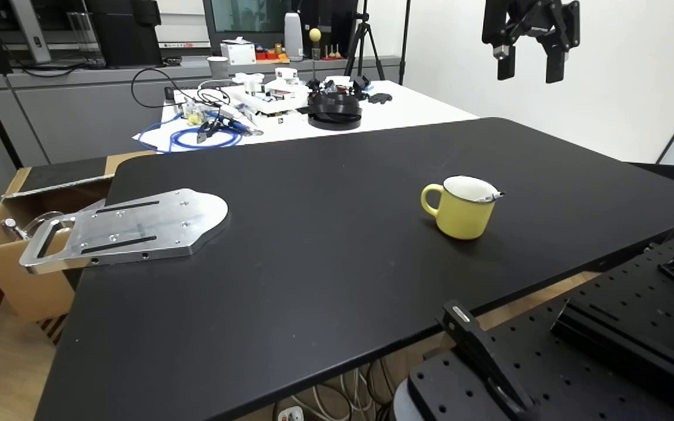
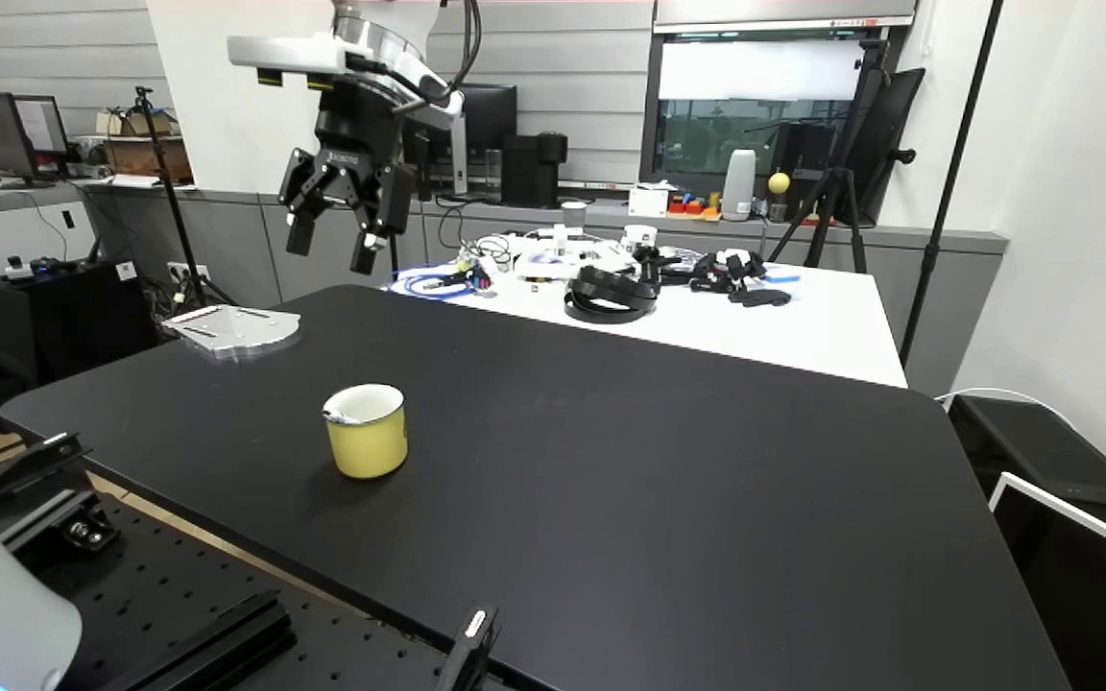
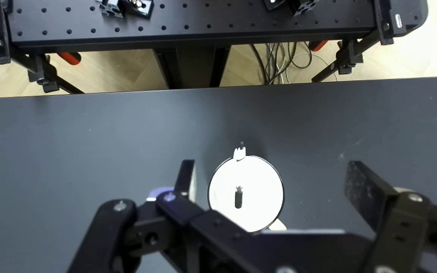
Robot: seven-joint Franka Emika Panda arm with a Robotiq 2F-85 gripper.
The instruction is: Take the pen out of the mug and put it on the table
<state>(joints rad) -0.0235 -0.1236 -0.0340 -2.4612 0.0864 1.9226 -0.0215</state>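
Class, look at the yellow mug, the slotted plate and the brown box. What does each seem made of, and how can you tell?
Yellow mug: perhaps enamelled metal, smooth; its thin dark rim hints so, but ceramic is possible.
Slotted plate: bare metal, likely aluminium, satin; silvery with bright edges.
Brown box: apparently cardboard, matte; thin folded flaps show.

Below the black two-finger gripper (image 1: 530,69), the mug (image 1: 464,217) is yellow, white inside, dark-rimmed; the pen (image 3: 238,196) is dark-ended, the tabletop (image 1: 313,263) black.
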